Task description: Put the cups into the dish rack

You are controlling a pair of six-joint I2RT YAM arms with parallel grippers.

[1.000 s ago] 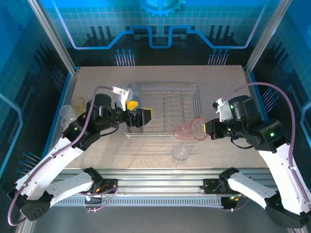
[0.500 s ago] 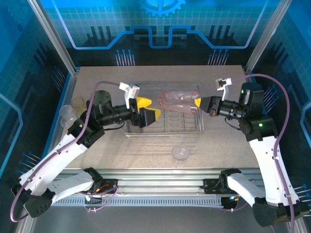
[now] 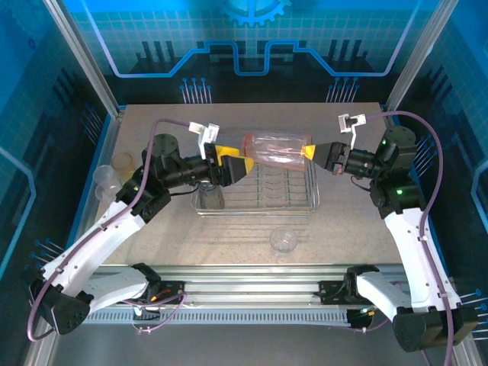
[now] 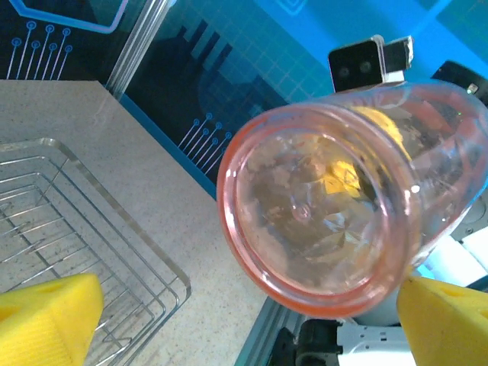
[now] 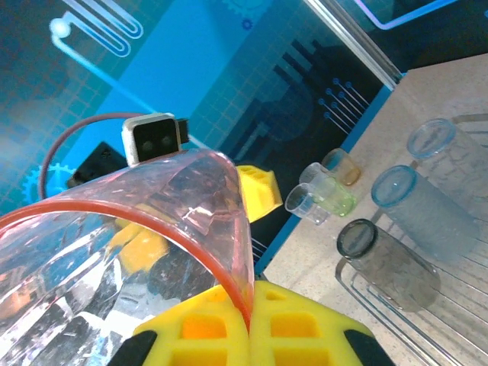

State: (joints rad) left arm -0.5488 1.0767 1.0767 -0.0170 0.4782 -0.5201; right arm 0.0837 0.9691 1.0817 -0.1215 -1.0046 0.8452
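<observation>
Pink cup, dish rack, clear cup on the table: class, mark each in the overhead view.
pink cup [image 3: 278,149], overhead view, middle of its side wall.
dish rack [image 3: 259,211], overhead view, near rim wire.
clear cup [image 3: 283,241], overhead view, centre of its round outline.

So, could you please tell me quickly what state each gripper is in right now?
Left gripper: open, straddling the base of the pink cup without gripping it.
Right gripper: closed on the pink cup's rim.
</observation>
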